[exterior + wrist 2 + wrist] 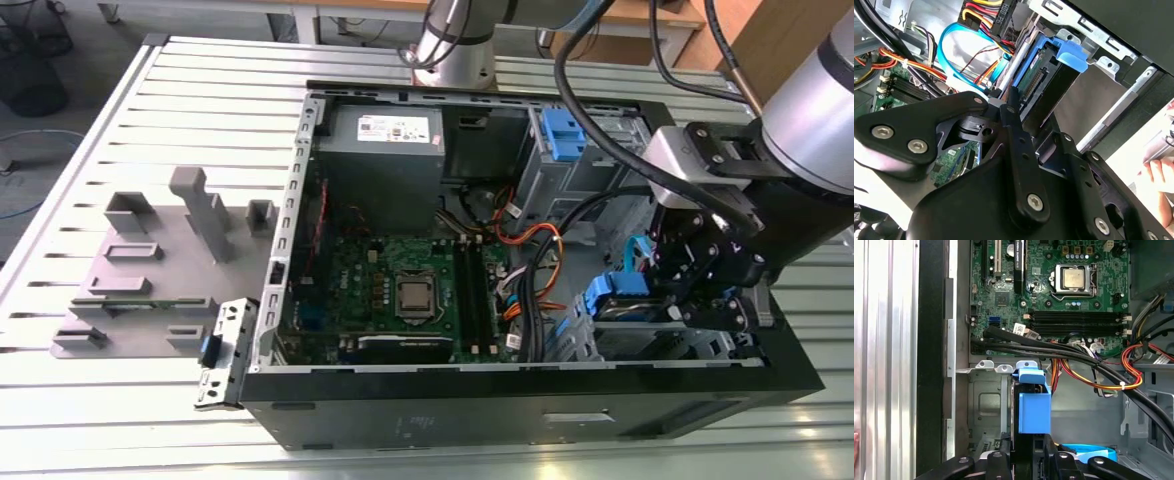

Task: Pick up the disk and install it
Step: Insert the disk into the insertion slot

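The disk, a dark drive standing on edge in a blue plastic carrier, sits at the metal drive cage in the near corner of the open computer case. My gripper is shut on the disk's rear edge, one black finger on each side. In the exterior view the gripper hangs over the case's right end, with the disk just to its left. The second wrist view shows the disk reaching into the cage past one of the black fingers.
The motherboard, the grey power supply and a bundle of black and coloured cables lie inside the case. A second blue bracket sits in the far bay. A grey fixture stands on the slatted table. A hand shows beyond the case.
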Motion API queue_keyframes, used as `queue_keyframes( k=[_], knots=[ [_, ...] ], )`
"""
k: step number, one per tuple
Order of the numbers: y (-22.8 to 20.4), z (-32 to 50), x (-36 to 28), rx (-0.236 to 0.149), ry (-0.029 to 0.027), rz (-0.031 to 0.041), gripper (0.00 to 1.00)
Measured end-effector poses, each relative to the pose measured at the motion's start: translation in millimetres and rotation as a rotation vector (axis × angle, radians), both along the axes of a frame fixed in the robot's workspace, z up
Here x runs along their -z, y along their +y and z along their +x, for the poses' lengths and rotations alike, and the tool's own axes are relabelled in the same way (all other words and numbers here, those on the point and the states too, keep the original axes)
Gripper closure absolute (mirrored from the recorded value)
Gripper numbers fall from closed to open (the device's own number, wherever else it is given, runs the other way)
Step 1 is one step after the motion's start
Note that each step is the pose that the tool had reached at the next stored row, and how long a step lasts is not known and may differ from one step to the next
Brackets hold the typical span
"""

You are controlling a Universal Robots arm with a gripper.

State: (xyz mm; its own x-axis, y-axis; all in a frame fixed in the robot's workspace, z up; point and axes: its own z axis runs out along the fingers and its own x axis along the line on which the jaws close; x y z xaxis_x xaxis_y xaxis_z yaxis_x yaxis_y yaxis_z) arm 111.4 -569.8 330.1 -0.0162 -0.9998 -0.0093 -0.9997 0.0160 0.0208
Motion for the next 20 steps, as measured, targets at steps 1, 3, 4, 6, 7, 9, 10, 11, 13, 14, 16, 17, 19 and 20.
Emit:
queue_keyframes(
  k=[1, 3, 4, 6, 7, 9, 10, 11, 13, 14, 16, 17, 19, 20],
  knots=[
    [0.0, 0.0, 0.0, 0.000, 0.0000, -0.0001, 0.65],
    [0.0, 0.0, 0.0, 0.000, 0.0000, -0.0001, 0.65],
    [0.0, 0.0, 0.1, 0.000, 0.0000, -0.0001, 0.65],
    [0.0, 0.0, 0.1, 0.000, 0.0000, -0.0002, 0.65],
    [0.0, 0.0, 0.1, 0.000, 0.0000, -0.0003, 0.64],
    [0.0, 0.0, 0.1, 0.000, 0.0000, -0.0001, 0.58],
    [0.0, 0.0, 0.2, 0.000, 0.0000, 0.0000, 0.52],
    [0.0, 0.0, 0.2, 0.000, 0.0000, 0.0000, 0.52],
    [0.0, 0.0, 0.2, 0.000, 0.0000, 0.0000, 0.52],
    [0.0, 0.0, 0.3, 0.000, -0.0001, 0.0000, 0.52],
    [0.0, -0.5, 0.6, 0.000, -0.0024, 0.0004, 0.52],
    [0.0, -0.8, 0.7, 0.000, -0.0041, 0.0005, 0.52],
    [0.0, -0.9, 0.8, 0.000, -0.0061, 0.0007, 0.52],
    [0.0, -0.9, 0.8, 0.000, -0.0061, 0.0008, 0.52]
  ],
)
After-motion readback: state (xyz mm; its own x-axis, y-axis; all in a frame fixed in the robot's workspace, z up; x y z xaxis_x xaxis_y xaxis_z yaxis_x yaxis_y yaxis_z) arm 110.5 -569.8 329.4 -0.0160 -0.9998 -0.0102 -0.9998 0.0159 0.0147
